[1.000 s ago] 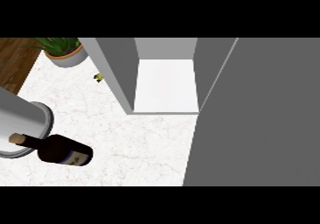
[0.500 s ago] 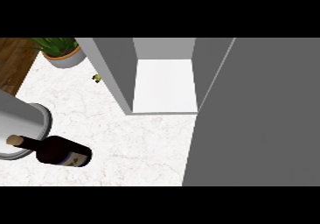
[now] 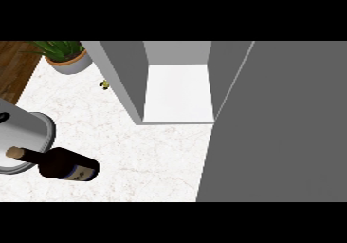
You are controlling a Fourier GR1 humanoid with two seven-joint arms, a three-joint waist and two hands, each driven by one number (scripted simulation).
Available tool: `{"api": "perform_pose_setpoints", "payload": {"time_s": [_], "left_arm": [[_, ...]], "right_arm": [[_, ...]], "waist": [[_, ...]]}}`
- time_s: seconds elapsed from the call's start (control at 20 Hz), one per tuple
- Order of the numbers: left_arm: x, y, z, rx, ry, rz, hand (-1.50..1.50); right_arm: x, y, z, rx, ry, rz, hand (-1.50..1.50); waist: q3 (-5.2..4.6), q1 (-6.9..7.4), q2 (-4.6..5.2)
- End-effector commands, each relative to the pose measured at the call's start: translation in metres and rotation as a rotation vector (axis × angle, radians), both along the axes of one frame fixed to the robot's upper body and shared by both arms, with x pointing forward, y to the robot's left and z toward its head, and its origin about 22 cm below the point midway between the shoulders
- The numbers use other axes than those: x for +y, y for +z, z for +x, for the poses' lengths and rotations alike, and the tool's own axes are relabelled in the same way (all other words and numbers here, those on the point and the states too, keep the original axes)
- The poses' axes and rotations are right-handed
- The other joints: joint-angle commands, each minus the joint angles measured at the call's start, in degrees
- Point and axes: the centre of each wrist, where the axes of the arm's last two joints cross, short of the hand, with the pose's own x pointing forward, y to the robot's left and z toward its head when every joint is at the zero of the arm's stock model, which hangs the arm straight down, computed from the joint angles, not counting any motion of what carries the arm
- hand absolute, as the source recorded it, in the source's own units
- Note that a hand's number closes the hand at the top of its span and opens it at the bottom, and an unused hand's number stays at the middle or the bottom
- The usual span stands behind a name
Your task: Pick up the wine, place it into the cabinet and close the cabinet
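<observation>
**Desk:** Entry one, surface and room?

**Operator:** I log a white marbled counter (image 3: 141,156) filling the lower left of my head view. A strip of brown wood floor (image 3: 10,66) runs along its far left edge. At the top left stands a potted plant (image 3: 64,56), green leaves in a grey pot. A small yellowish item (image 3: 104,84) lies on the counter just beside the cabinet's left wall; I cannot tell what it is.

**Desk:** Entry two, the cabinet?

**Operator:** Cabinet (image 3: 127,76), grey walls, open, with a white inner floor showing. Its door (image 3: 288,123) is a large grey panel covering the right side of my view.

**Desk:** Entry three, the wine?

**Operator:** Wine (image 3: 61,164), one dark bottle, at the lower left, well apart from the cabinet. Cork end points left, label end right. The neck overlaps a grey round object standing at the left edge.

**Desk:** Entry four, hands?

**Operator:** Left hand (image 3: 1,118): only a dark sliver at the left edge, so I cannot tell whether it is released or clenched. Right hand: not visible to me.
</observation>
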Motion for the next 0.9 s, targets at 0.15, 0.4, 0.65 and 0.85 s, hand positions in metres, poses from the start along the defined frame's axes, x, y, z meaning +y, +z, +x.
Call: {"api": "perform_pose_setpoints", "payload": {"time_s": [0.15, 0.4, 0.65, 0.85], "left_arm": [[-0.001, -0.039, 0.018, 0.018, 0.011, 0.041, -1.50], [0.003, -0.060, 0.020, 0.027, 0.043, 0.040, -1.50], [0.004, -0.094, 0.020, 0.033, 0.072, 0.043, -1.50], [0.022, -0.101, 0.022, 0.025, 0.092, 0.079, -1.50]], "right_arm": [[-0.013, 0.015, -0.033, -0.085, -0.041, -0.005, -1.50], [-0.012, 0.020, -0.040, -0.084, -0.034, 0.011, -1.50], [-0.007, 0.021, -0.034, -0.078, -0.055, 0.001, -1.50], [-0.010, 0.026, -0.038, -0.098, -0.043, 0.003, -1.50]], "waist": [[0.04, -0.20, 0.13], [0.03, -0.09, 0.02], [-0.02, -0.03, 0.07], [-0.05, -0.31, 0.07]]}}
